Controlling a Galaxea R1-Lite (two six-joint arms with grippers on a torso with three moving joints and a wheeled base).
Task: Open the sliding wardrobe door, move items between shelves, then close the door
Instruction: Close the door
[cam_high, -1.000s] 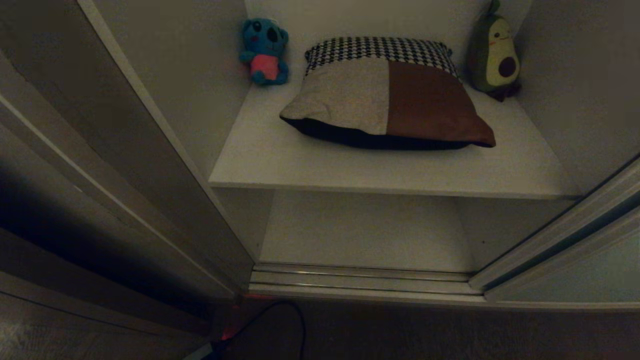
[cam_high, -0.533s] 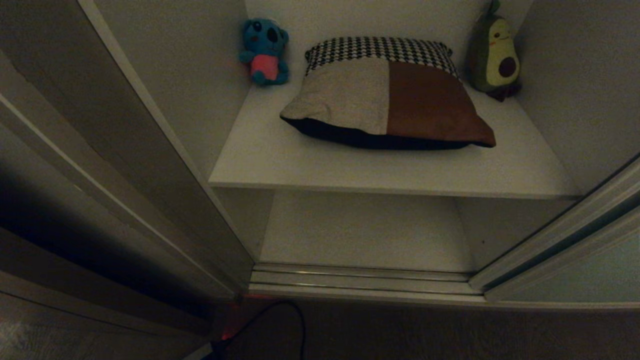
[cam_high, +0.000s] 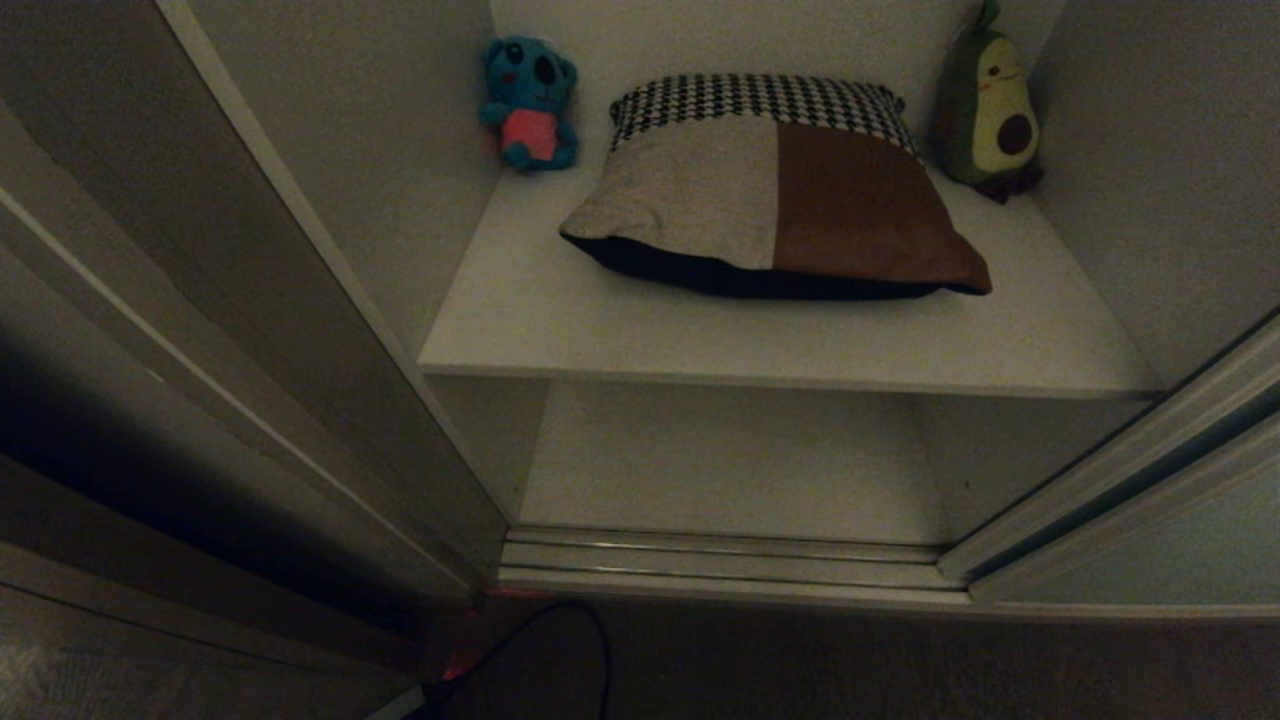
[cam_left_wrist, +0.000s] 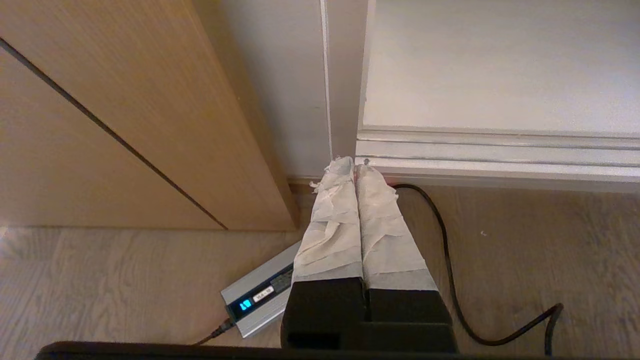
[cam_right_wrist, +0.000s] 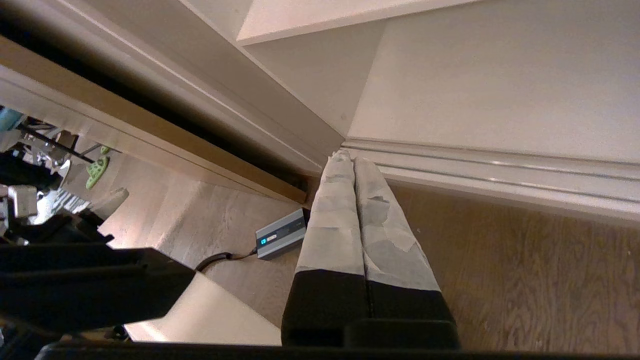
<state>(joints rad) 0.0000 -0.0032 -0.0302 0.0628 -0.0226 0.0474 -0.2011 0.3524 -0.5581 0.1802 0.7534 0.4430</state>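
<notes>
Dim head view, brighter wrist views

The right gripper (cam_right_wrist: 348, 161) was seen from behind, its two tape-wrapped fingers (cam_right_wrist: 334, 215) pressed together along their whole length with nothing held between them. It was poised above the wooden floor (cam_right_wrist: 540, 270), the tips lying in line with the ribbed metal floor track (cam_right_wrist: 500, 175). Beyond the track a pale, bare lower shelf (cam_right_wrist: 500, 90) was visible, with the edge of an upper shelf (cam_right_wrist: 320, 20) above it. A small grey power adapter (cam_right_wrist: 281, 240) with a lit blue display was lying on the floor, a dark cable (cam_right_wrist: 215, 260) attached to it.
</notes>
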